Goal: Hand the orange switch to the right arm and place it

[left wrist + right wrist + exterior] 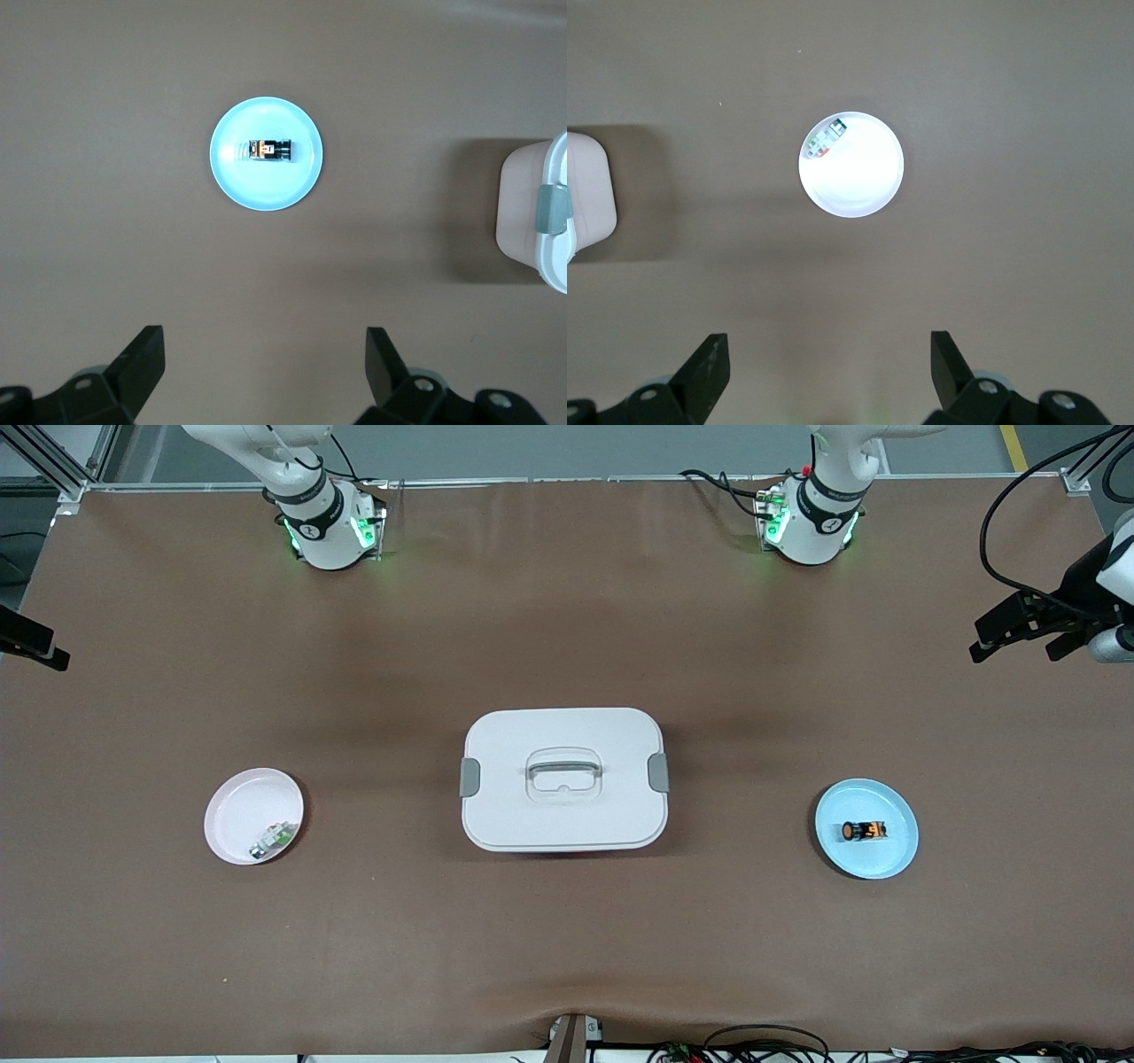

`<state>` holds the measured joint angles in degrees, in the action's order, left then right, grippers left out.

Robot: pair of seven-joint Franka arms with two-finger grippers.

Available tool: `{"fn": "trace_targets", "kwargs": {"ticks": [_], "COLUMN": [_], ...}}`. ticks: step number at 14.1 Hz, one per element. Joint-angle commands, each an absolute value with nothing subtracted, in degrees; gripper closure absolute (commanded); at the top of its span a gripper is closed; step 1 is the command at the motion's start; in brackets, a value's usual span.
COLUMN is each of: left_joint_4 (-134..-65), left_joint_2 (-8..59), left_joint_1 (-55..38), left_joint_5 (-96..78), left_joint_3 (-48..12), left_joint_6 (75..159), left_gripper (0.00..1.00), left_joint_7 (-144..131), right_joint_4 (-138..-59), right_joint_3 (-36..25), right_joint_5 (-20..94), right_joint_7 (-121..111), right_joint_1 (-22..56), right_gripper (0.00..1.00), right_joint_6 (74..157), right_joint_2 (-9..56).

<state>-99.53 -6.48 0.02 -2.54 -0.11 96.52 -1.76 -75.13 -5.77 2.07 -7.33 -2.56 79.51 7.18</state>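
Two plates flank a lidded box [564, 779] in the front view; the switch [865, 831] lies on the blue plate [895, 855], untouched. Left wrist view: left gripper [266, 363] hangs high, spread wide; it must descend onto the switch. Right wrist view: right gripper [830, 363] waits, spread, above the white plate [859, 181].

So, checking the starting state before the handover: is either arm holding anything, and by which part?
Nothing is held. Both grippers' jaws stand open and empty; the orange switch lies untouched on the blue plate.

High front camera faces robots, wrist cameras look straight down, sharing box [563, 778].
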Motion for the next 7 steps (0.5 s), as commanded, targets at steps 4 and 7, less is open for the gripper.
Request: {"fn": "trace_targets", "kwargs": {"ticks": [4,7], "left_joint_4": [-98.4,-97.3], "left_joint_2": [-5.4,-3.5], "left_joint_1": [0.0,0.3], "left_joint_5": [-1.7,-2.5], "left_joint_3": [-0.2,-0.2], "left_joint_6": [95.9,93.8], "left_gripper": [0.0,0.0], "left_joint_7": [-1.6,-1.5], "right_joint_4": [-75.6,-75.6], "right_joint_3": [-5.6,-5.6], "right_joint_5": [0.8,0.6], "right_joint_7": [-7.7,-7.7], "right_joint_1": [-2.8,-2.8], "right_gripper": [0.0,0.0], "right_joint_6": [80.8,80.8], "right_joint_2": [6.2,6.2]}}
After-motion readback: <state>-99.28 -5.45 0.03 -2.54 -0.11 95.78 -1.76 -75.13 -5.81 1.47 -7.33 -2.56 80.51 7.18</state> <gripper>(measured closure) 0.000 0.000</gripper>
